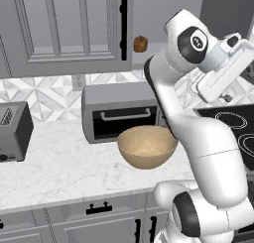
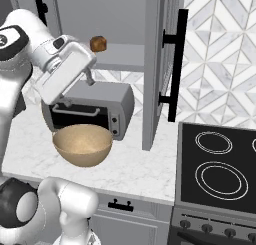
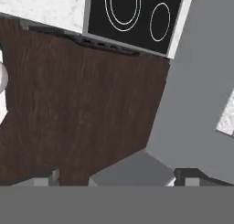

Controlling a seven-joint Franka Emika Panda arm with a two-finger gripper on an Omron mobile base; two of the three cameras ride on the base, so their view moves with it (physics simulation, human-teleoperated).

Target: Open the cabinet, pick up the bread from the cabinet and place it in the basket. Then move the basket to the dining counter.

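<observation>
Hand [image 3: 114,177] of mine: jaws spread wide, holding nothing. Bread [image 1: 140,44]: compact lump, no clear long axis, on cabinet [image 1: 64,29] shelf above basket [image 1: 147,147].

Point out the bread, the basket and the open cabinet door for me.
bread [image 1: 140,43], left base view, middle of the lump.
basket [image 2: 82,145], right base view, inside of the bowl.
cabinet door [image 2: 154,64], right base view, its inner face.
</observation>
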